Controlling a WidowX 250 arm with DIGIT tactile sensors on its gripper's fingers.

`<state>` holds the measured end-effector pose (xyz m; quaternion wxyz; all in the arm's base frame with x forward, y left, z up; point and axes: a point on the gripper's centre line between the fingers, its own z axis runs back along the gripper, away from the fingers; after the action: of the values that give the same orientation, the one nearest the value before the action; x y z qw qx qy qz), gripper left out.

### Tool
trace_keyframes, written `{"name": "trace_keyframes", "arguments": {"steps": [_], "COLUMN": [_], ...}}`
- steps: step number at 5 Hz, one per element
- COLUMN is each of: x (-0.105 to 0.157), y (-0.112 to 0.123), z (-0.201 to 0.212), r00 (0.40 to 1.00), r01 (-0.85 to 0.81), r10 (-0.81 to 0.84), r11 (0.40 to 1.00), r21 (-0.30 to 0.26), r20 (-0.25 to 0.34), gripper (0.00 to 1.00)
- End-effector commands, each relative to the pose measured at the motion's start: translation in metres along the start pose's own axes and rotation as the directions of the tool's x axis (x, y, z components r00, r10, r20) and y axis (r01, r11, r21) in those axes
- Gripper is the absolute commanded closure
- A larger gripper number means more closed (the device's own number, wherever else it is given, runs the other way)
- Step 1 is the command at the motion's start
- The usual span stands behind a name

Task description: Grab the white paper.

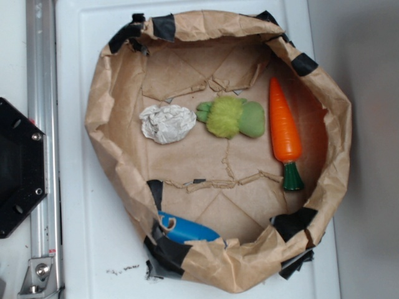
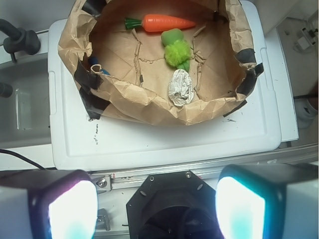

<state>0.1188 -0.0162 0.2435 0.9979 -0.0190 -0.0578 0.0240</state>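
Lying on the floor of a rolled-down brown paper bag (image 1: 115, 112), the white paper (image 1: 167, 123) is a crumpled, wrinkled ball resting toward the left of the bag in the exterior view, just beside the fuzzy green toy (image 1: 229, 117), with only a narrow gap showing between them. Further right, apart from the toy, an orange toy carrot (image 1: 283, 128) lies lengthwise with its dark green stem end pointing toward the lower edge of that view. A blue object (image 1: 186, 230) sits low against the bag's near wall, partly hidden under the folded rim, so its shape cannot be made out fully. Patches of black tape (image 1: 165, 26) mark the rim in several places. The bag stands on a white surface (image 1: 81, 237), and a metal rail (image 1: 40, 93) runs along its left side next to a black base plate (image 1: 19, 165). In the wrist view the gripper (image 2: 157, 209) hangs high above and back from the bag, well apart from everything in it; its two fingers (image 2: 72, 209) appear at the bottom corners, spread wide with nothing between them. From that camera the paper ball sits close to the bag's nearest wall, with the green toy and carrot beyond it.
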Motion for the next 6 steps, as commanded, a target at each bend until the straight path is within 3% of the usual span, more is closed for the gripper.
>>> {"name": "trace_keyframes", "arguments": {"steps": [1, 2, 3, 4, 5, 6], "x": [0.0, 0.046, 0.094, 0.14, 0.142, 0.113], "y": [0.0, 0.046, 0.061, 0.063, 0.055, 0.047], "z": [0.0, -0.054, -0.096, -0.137, -0.184, -0.216], "r00": [1.0, 0.985, 0.99, 0.992, 0.994, 0.985], "r01": [0.0, -0.167, -0.139, -0.104, -0.029, 0.057], "r10": [0.0, 0.17, 0.14, 0.107, 0.035, -0.05], "r11": [1.0, 0.982, 0.99, 0.994, 0.998, 0.998], "r21": [0.0, 0.084, 0.036, 0.038, 0.053, 0.034], "r20": [0.0, -0.028, -0.033, -0.062, -0.103, -0.163], "gripper": [0.0, 0.0, 0.0, 0.0, 0.0, 0.0]}}
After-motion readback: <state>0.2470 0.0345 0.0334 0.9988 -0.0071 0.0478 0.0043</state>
